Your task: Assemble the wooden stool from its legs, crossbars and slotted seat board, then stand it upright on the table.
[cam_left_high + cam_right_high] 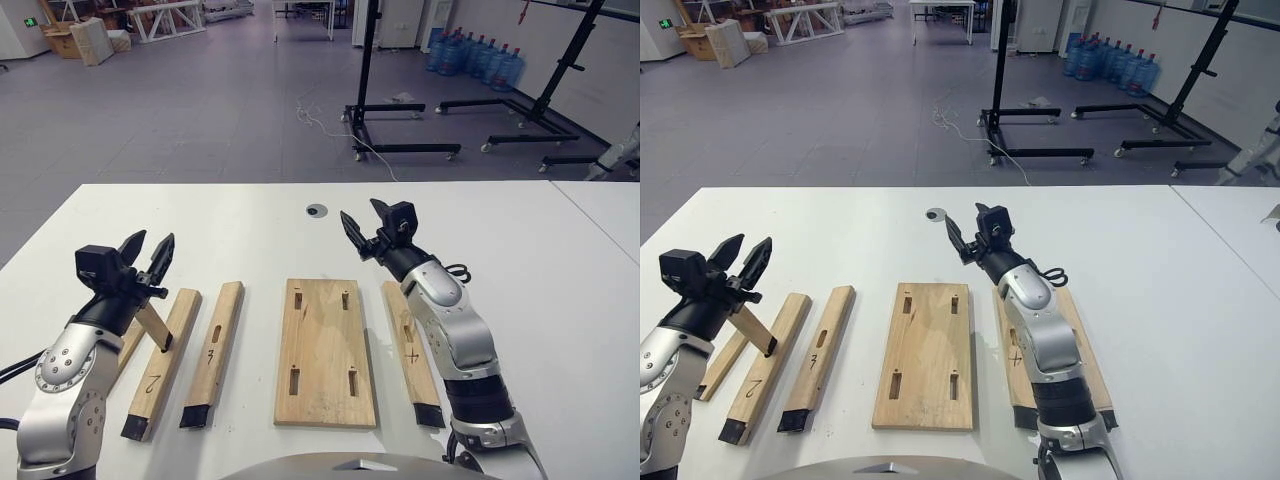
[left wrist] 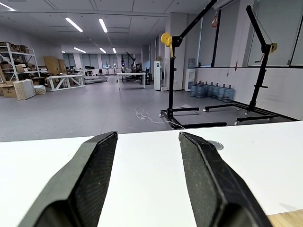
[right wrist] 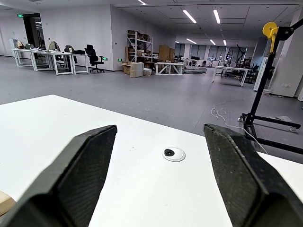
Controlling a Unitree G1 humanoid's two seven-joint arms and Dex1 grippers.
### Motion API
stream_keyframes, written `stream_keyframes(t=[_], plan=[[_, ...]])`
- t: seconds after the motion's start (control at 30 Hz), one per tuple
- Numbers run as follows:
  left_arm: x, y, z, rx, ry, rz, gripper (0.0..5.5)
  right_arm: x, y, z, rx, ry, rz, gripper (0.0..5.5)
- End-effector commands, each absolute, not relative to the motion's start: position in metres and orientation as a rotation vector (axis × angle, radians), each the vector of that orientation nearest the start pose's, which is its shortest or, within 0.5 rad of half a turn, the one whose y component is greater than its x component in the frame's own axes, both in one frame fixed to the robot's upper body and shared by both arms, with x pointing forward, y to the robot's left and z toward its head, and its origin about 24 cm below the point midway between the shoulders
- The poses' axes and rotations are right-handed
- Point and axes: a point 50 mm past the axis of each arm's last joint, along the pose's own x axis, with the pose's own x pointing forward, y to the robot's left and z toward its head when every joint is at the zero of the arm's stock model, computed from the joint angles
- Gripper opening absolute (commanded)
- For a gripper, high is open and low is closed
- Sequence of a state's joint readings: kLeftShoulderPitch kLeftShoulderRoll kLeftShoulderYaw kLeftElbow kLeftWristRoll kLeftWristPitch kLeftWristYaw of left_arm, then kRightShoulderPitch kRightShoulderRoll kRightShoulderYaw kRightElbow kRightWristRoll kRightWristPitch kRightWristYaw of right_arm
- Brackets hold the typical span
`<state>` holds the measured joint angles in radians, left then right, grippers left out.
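Seat board (image 1: pixel 325 350) is lying flat, unassembled. Left tool (image 1: pixel 155 236) at its 9 o'clock and right tool (image 1: pixel 359 208) at 1 are both hovering, spread, empty. I'd be pinching the nearest leg (image 1: pixel 160 385) mid-length, squarely.

On the table (image 1: pixel 560 300), the slotted seat board (image 1: pixel 325 352) lies central. At its 9 o'clock lie the inner leg (image 1: pixel 213 352), then the outer leg (image 1: pixel 163 362). The right leg (image 1: pixel 408 350) lies at 3 o'clock and a cable grommet (image 1: pixel 317 210) at 12 o'clock.

Head stereo pair: high up, facing forward and down over the table (image 1: pixel 520 230). Both eyes share the seat board (image 1: pixel 325 350) and the hall floor (image 1: pixel 200 100) beyond. Wrist cams: low, close behind the left gripper (image 2: pixel 147 142) and right gripper (image 3: pixel 161 135), looking level across the table. Both catch the cable port (image 3: pixel 173 153).
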<state>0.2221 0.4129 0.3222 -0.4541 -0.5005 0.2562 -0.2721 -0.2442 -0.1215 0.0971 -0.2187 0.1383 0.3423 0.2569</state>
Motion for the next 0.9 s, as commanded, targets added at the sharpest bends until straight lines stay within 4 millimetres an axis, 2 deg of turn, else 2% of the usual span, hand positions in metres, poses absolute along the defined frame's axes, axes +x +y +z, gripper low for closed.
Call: stream_keyframes(t=[0.03,0.23,0.4,0.5,0.57,0.6,0.67,0.73,0.8,0.83,0.9], plan=[[0.198,0.248,0.098,-0.097,0.058,-0.107,2.36,0.285,-0.113,0.127,-0.025,-0.112,0.442,3.35],[0.210,0.241,0.155,-0.067,-0.115,-0.145,2.36,0.284,-0.117,0.124,-0.029,-0.107,0.426,3.35],[0.214,0.237,0.190,-0.043,-0.209,-0.176,2.36,0.283,-0.117,0.124,-0.025,-0.111,0.418,3.35],[0.213,0.236,0.199,-0.039,-0.222,-0.191,2.36,0.282,-0.119,0.124,-0.024,-0.112,0.406,3.35],[0.211,0.240,0.190,-0.030,-0.180,-0.172,2.36,0.282,-0.118,0.123,-0.022,-0.111,0.407,3.35],[0.208,0.244,0.179,-0.039,-0.139,-0.149,2.36,0.282,-0.117,0.123,-0.022,-0.109,0.411,3.35],[0.202,0.247,0.148,-0.064,-0.020,-0.124,2.36,0.282,-0.117,0.122,-0.018,-0.102,0.415,3.35],[0.197,0.250,0.107,-0.059,0.152,-0.081,2.36,0.282,-0.116,0.119,-0.021,-0.089,0.411,3.35],[0.193,0.251,0.079,-0.051,0.266,-0.069,2.36,0.281,-0.116,0.115,-0.017,-0.062,0.407,3.35],[0.192,0.251,0.072,-0.036,0.292,-0.066,2.36,0.280,-0.115,0.113,-0.016,-0.056,0.410,3.35],[0.192,0.255,0.070,-0.036,0.283,-0.054,2.36,0.280,-0.115,0.114,-0.016,-0.055,0.419,3.35]])
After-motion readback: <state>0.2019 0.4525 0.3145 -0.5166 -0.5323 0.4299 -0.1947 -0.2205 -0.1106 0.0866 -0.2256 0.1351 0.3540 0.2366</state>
